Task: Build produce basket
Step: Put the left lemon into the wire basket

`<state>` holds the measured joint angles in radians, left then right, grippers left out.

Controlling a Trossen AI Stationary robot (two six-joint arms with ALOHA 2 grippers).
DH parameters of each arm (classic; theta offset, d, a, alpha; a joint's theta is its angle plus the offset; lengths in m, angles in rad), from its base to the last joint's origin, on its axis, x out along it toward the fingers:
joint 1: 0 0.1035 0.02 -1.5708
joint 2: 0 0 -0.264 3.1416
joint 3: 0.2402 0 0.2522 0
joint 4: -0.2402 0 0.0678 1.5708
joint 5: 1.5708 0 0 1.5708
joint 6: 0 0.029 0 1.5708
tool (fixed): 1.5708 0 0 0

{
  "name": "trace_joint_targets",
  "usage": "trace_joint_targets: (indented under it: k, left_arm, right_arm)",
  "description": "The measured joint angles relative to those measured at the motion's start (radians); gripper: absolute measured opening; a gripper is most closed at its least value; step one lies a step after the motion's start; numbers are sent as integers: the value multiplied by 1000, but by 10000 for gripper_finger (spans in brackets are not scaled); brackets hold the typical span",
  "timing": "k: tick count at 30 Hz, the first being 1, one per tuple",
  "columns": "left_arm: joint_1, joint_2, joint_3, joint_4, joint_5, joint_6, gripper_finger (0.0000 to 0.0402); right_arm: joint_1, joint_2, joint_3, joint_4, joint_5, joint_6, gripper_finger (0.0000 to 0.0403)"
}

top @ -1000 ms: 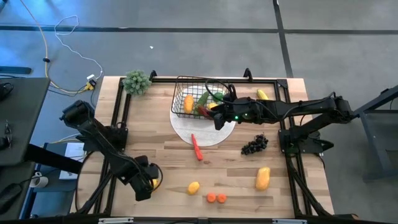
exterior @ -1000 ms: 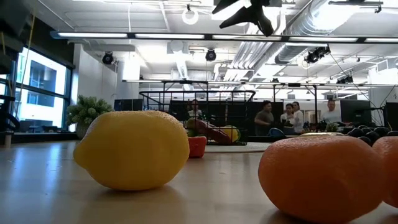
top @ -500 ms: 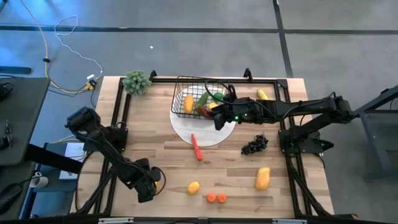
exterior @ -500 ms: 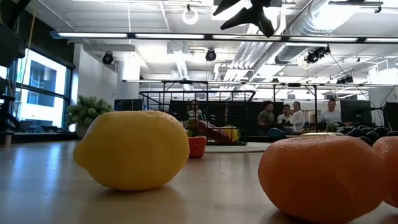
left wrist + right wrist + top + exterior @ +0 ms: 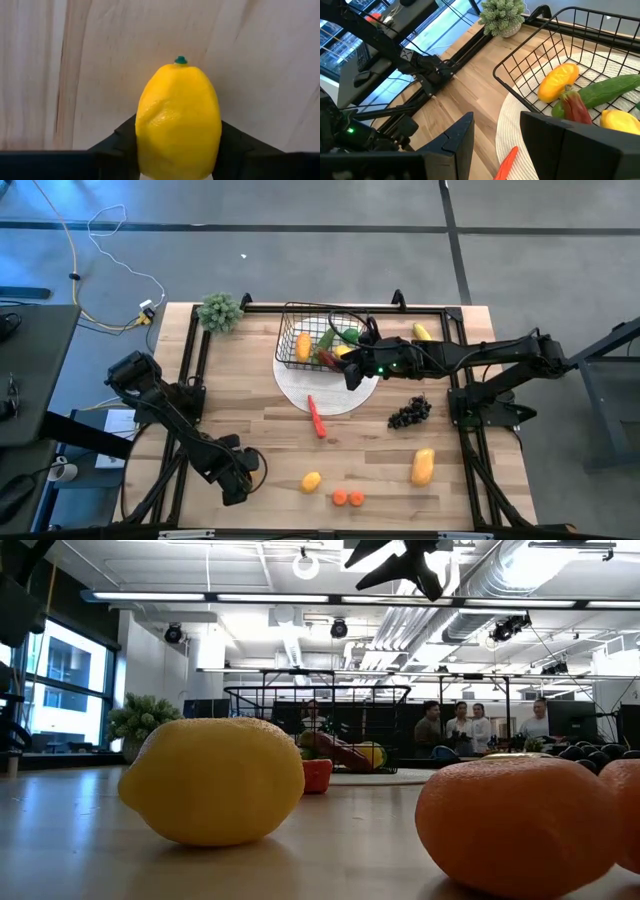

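Left claw (image 5: 177, 172): closed on a lemon (image 5: 179, 122), one dark finger pressed to each flank, near the counter's (image 5: 250, 430) front left corner; in the high view the claw (image 5: 240, 476) hides the fruit
Right claw (image 5: 495, 145): held part open with nothing between the fingers, poised over the basket's front right corner, at the rim of the white plate (image 5: 335, 398)
Basket (image 5: 318, 338): set on the plate near the middle of the counter's back edge; a yellow-orange fruit, a green cucumber (image 5: 607, 90), a red piece and a yellow piece are already inside
Loose produce: a red chilli (image 5: 316, 416) just in front of the plate, dark grapes (image 5: 409, 413) toward the right edge, a mango (image 5: 423, 467) near the front right, a second lemon (image 5: 312, 481) and two tangerines (image 5: 348, 498) by the front edge, a banana (image 5: 422, 332) at the back right
Handling, judged: the held lemon is taken to be light, rigid and smooth-skinned; its rounded sides could slip under a weak pinch, so the widest part is the place to be gripped, as it is now
Stage, judged: the lemon is gripped but not yet lifted clear, and the carry to the basket is what remains
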<state>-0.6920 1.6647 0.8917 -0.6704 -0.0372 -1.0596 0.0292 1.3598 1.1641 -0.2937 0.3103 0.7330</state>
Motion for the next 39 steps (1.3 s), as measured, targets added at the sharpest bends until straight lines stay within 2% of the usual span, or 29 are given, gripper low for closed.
trace_joint_targets:
  k: [6, 12, 18, 24, 30, 39]
  left_arm:
    - [46, -60, 0, 2, -8, -3, 157]
    - [129, -151, 0, 4, -63, 42, 170]
    - [253, -237, 0, 17, -135, 179, 162]
    - [430, -299, 0, 57, -143, 369, 162]
    - [616, -324, 0, 173, -95, 571, 162]
    - [843, -329, 0, 391, 51, 789, 162]
  right_arm:
    - [0, 0, 0, -2, 0, 0, 140]
    - [-10, 0, 0, -2, 0, -1, 140]
    - [-24, 0, 0, 4, 0, -16, 140]
    - [-51, 0, 0, 33, 0, -16, 140]
    - [-89, 0, 0, 58, 0, -16, 140]
    - [-118, 0, 0, 88, 24, -9, 140]
